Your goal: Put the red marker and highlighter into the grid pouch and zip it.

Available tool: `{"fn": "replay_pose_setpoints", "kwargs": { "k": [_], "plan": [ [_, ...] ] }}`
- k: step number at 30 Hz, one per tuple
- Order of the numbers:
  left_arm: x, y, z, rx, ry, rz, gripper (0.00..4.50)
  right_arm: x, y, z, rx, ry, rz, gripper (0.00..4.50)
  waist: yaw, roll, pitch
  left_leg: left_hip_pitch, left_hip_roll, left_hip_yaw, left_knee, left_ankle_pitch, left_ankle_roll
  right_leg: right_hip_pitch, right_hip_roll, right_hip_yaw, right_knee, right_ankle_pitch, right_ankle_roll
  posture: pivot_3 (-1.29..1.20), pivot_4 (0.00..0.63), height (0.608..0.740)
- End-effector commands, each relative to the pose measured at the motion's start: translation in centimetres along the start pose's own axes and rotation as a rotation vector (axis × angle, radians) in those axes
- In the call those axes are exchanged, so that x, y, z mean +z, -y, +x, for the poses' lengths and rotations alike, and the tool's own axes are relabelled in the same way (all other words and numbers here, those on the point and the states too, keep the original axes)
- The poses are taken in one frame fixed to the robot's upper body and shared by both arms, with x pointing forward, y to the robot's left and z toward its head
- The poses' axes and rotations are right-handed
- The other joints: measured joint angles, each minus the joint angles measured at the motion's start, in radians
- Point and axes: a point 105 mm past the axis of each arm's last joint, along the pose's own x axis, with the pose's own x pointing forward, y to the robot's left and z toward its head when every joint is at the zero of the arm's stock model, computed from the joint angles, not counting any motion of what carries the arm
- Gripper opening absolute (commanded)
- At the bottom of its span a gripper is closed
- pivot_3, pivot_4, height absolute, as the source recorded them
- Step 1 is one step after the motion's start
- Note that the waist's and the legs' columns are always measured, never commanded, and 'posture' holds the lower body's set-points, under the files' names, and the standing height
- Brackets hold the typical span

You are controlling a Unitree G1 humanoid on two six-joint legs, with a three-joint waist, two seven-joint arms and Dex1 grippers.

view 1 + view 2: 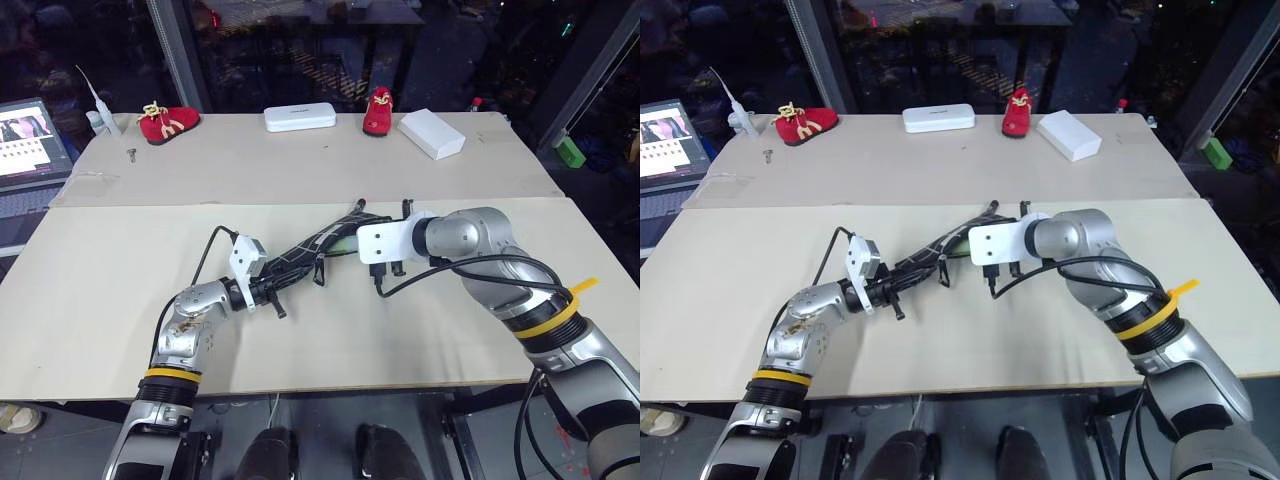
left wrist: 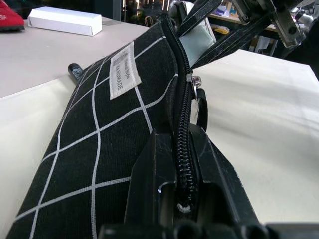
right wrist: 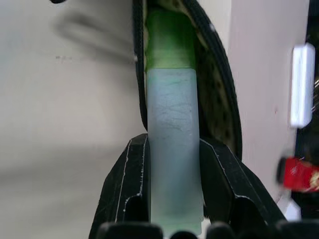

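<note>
The grid pouch [image 1: 310,247] is held above the middle of the pale table [image 1: 330,330], lying on a slant from about 8 o'clock up to 2 o'clock in the head views. Its white label [image 2: 122,75] faces the left wrist camera, and the zipper [image 2: 182,119] runs along the upper edge, parted at the far end.

The left gripper [image 2: 179,199] has its two black fingers closed tight on the pouch's zipper edge at the 8 o'clock end.

The highlighter [image 3: 172,124] sits between the fingers of the right gripper [image 3: 172,174], which are clamped on its pale translucent body. Its green cap end [image 3: 170,42] points into the pouch's open mouth at the 2 o'clock end, already between the two zipper edges.

The red marker cannot be made out; a dark rounded tip [image 2: 76,70] shows beside the pouch's far side, but what it is I cannot tell.

Farther out, toward 12 o'clock on the table, lie a white hard case [image 1: 299,118], a white box [image 1: 431,133] and two red shoes [image 1: 168,121] [image 1: 379,110]. A laptop [image 1: 30,140] stands at about 10 o'clock.
</note>
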Motion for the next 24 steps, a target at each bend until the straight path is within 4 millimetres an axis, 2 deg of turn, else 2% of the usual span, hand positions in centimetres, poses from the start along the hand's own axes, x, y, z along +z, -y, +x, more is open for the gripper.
{"fn": "replay_pose_setpoints", "kwargs": {
  "k": [1,8,13,16,18,24],
  "plan": [
    [1.3,0.3,0.7,-0.032,0.039,0.043,0.00,2.9,1.4,0.6,-0.081,0.098,-0.154,1.01,-0.003,0.000,0.000,0.000,0.000,0.000,0.000,0.000,0.000,0.000,0.000,0.000,0.000,0.000,0.000,0.00,0.150,0.740],
    [1.3,0.7,0.6,-0.034,0.050,0.031,0.00,4.6,2.2,2.1,-0.138,0.193,-0.282,1.01,-0.013,0.000,0.000,0.000,0.000,0.000,0.000,0.001,-0.002,0.000,0.001,0.000,0.001,0.000,0.000,0.00,0.150,0.740],
    [1.4,0.7,0.6,-0.034,0.054,0.030,0.00,3.2,1.9,2.1,-0.103,0.160,-0.296,1.01,-0.014,0.000,0.000,0.000,0.000,0.000,0.000,0.001,-0.002,0.000,0.001,0.000,0.002,0.000,0.000,0.00,0.150,0.740],
    [1.5,0.5,0.2,-0.027,0.054,0.031,0.00,-0.8,2.7,0.3,-0.083,0.042,-0.303,1.01,-0.013,0.000,0.000,0.000,0.000,0.000,0.000,0.001,-0.002,0.000,0.001,0.000,0.006,0.000,0.000,0.00,0.150,0.740],
    [1.4,0.5,0.0,-0.025,0.049,0.029,0.00,-2.5,3.4,-1.1,-0.082,-0.003,-0.297,1.01,-0.007,0.001,0.001,0.000,0.000,0.000,0.000,0.001,-0.002,0.000,0.000,0.000,0.006,0.000,0.000,0.00,0.150,0.740],
    [1.3,0.6,0.2,-0.038,0.039,0.026,0.00,-1.9,4.9,-3.2,-0.074,0.055,-0.179,1.01,-0.023,0.001,0.001,0.001,0.001,0.000,0.000,0.001,-0.001,0.000,0.002,0.001,0.003,0.000,0.000,0.00,0.150,0.740]
  ]
}}
